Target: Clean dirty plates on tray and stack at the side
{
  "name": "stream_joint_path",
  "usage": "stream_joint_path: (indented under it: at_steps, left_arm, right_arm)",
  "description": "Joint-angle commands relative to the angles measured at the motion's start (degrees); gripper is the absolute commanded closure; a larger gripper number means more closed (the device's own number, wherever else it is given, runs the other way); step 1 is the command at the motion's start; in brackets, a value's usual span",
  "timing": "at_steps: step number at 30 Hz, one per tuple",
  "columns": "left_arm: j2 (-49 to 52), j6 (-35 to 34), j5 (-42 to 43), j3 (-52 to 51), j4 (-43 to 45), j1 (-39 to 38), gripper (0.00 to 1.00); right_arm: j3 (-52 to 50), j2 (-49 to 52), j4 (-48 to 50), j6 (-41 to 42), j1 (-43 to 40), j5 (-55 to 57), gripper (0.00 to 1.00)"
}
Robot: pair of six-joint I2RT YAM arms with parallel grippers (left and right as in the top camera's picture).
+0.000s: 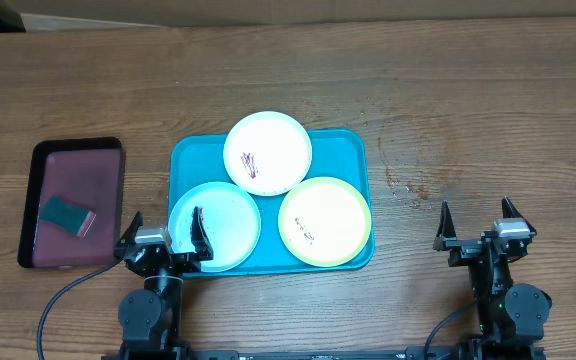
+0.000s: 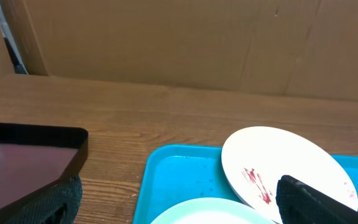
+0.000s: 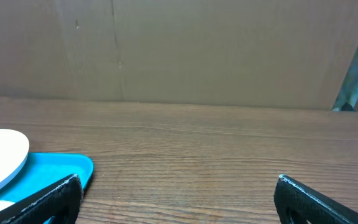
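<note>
The left pincer [image 1: 165, 222] stood wide open and held nothing, near the front edge of the surface [image 1: 468, 100]. Seen from above, one of its fingers overlapped the blue plate [image 1: 226, 228]. The right pincer [image 1: 476, 215] also gaped wide and empty, well apart from the tray [image 1: 353, 150], off to its right. All three plates lay on the tray: the blue at front left, the green plate [image 1: 324, 220] at front right, and the white plate [image 1: 267, 152] at the back, jutting over the far rim. White and green bore small dark smears. Left of the tray sat a maroon tray [image 1: 73, 160] with a green pad [image 1: 65, 213] in it.
</note>
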Motion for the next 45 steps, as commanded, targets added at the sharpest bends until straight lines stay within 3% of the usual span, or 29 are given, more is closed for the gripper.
stream_joint_path:
  at_steps: [1,41,45]
  left_arm:
    - [-0.39,1.55,-0.66,-0.22,0.11,-0.46,0.0]
    - [-0.39,1.55,-0.66,-0.22,0.11,-0.46,0.0]
    - [-0.39,-2.32,2.25,-0.22,6.34,-0.5,0.0]
  right_arm:
    - [-0.57,-0.55,0.44,-0.04,-0.11,-0.07,0.0]
    - [-0.57,-0.55,0.44,-0.02,-0.11,-0.07,0.0]
    - [-0.57,-0.55,0.44,-0.02,-0.11,-0.07,0.0]
